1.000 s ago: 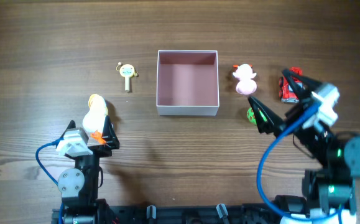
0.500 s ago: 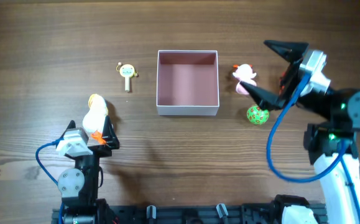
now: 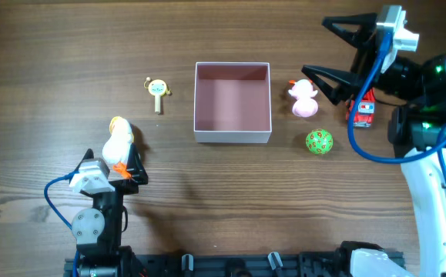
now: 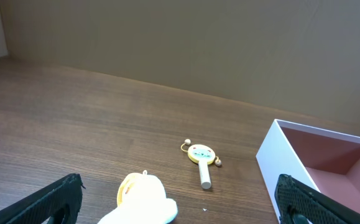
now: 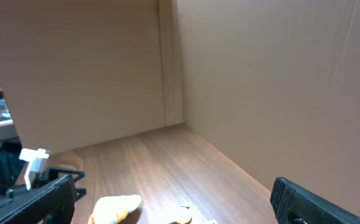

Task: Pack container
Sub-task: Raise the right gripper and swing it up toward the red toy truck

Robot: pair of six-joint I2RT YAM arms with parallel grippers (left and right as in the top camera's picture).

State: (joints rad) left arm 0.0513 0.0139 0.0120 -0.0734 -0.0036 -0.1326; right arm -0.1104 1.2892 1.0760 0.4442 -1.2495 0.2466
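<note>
Container: square white-walled box with a dusty-pink inside (image 3: 233, 104), at table centre.
My left gripper (image 3: 112, 159): jaws parted, gripping nothing, just in front of the yellow-and-white toy duck (image 3: 118, 137).
My right gripper (image 3: 315, 46): jaws spread wide, above the pink toy duck (image 3: 304, 98).

Even bright light, soft shadows, sharp
</note>
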